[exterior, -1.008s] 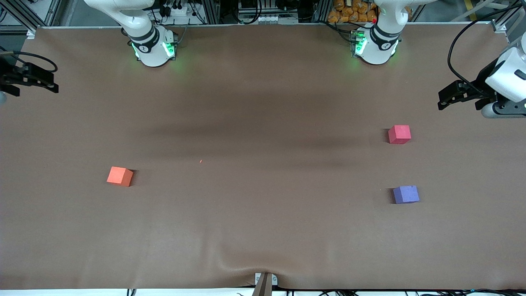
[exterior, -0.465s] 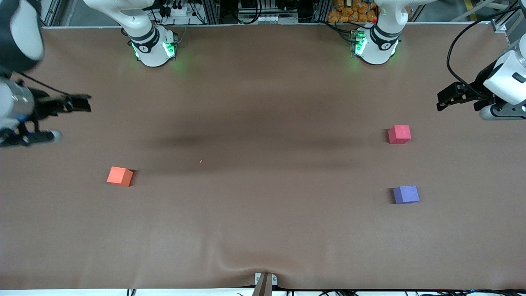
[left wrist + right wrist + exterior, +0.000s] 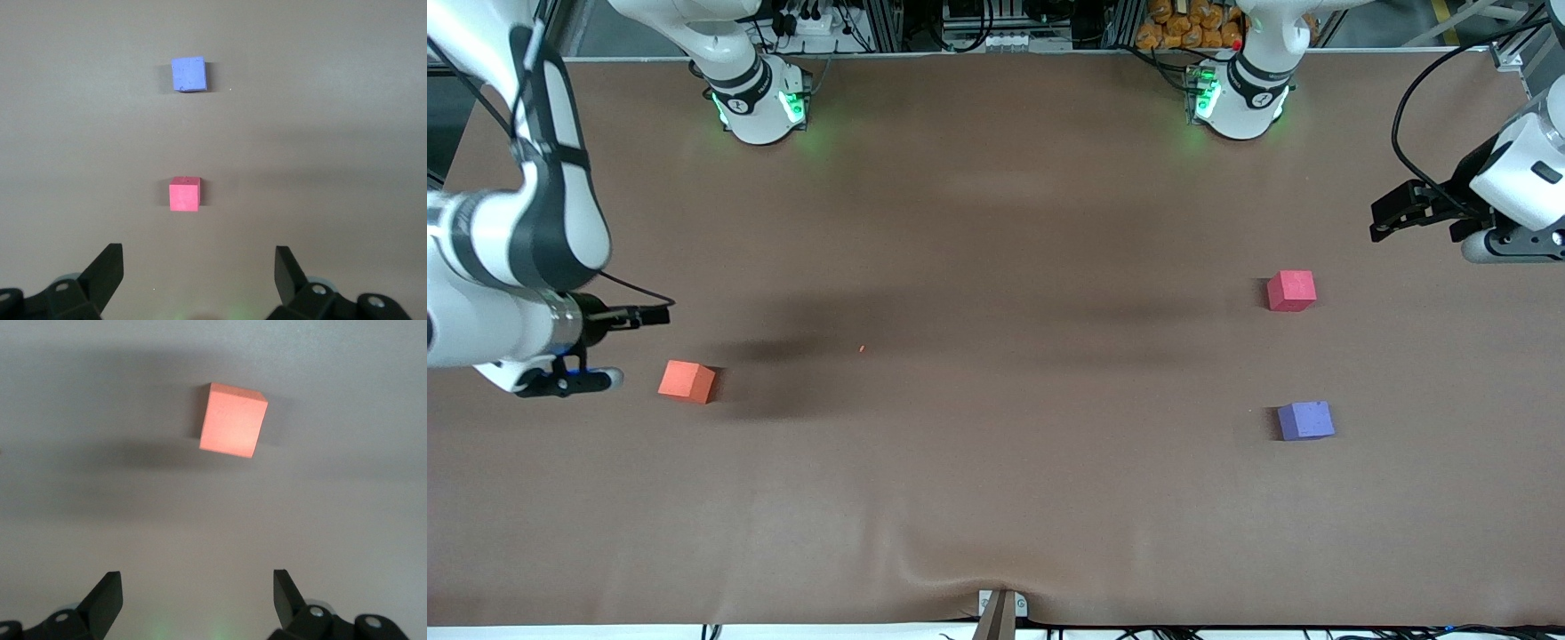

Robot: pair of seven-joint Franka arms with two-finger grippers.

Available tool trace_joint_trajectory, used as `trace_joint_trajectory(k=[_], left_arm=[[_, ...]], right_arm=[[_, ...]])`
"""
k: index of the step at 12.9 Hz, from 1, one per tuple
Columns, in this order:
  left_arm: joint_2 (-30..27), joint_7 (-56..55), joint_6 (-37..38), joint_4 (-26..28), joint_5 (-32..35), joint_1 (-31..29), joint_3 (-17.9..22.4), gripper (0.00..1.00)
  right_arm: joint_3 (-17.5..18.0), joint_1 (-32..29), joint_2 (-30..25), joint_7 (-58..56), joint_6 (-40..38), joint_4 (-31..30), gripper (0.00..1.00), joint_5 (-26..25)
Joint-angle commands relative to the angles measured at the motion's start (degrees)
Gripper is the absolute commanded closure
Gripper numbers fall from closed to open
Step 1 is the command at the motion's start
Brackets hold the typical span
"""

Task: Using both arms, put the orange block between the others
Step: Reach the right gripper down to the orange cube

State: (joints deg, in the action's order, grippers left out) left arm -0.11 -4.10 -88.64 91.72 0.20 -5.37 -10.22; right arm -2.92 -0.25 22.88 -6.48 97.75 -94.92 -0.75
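The orange block (image 3: 687, 381) sat on the brown bench (image 3: 996, 498) toward the right arm's end, on its own and well apart from the other two cubes; in the right wrist view it (image 3: 232, 420) lay ahead of the fingers (image 3: 107, 597), untouched, with bare bench between them. Nearest the front camera of all three was the purple cube (image 3: 1305, 420), toward the left arm's end; a little farther from the camera at that same end stood the pinkish-red cube (image 3: 1291, 291), with an open stretch of bench between the pair; the left wrist view showed both, the pinkish-red cube (image 3: 184, 194) closer to that gripper and the purple cube (image 3: 189, 73) past it, more or less in one line. The right gripper (image 3: 645, 314) hung over the bench just beside the orange block, slightly farther from the camera than the block, its fingers spread wide and holding nothing; the right arm (image 3: 525, 231) curved down to it from the edge of the bench. The left gripper (image 3: 1392, 213) hovered over the bench at the left arm's end, above the ground near the pinkish-red cube; its fingers (image 3: 288, 270) were likewise released and empty.
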Motion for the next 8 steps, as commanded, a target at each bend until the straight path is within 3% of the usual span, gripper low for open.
trace_joint_trajectory(k=[1,5,8], left_arm=[[0.2,0.9,0.5,-0.6,-1.3,-0.5,-0.2,0.0],[0.5,0.9,0.3,-0.7,-1.3,-0.1,-0.3,0.0],[0.5,0.9,0.3,-0.6,-1.3,-0.5,-0.4,0.0]], right_arm=[[0.5,-2.5,3.3,0.6,6.4,-2.6,0.0,0.6],[0.5,-3.2,9.5,0.6,15.9,-2.6,0.0,2.2],[0.5,-3.3,11.4,0.6,18.3,-2.6,0.0,5.7]])
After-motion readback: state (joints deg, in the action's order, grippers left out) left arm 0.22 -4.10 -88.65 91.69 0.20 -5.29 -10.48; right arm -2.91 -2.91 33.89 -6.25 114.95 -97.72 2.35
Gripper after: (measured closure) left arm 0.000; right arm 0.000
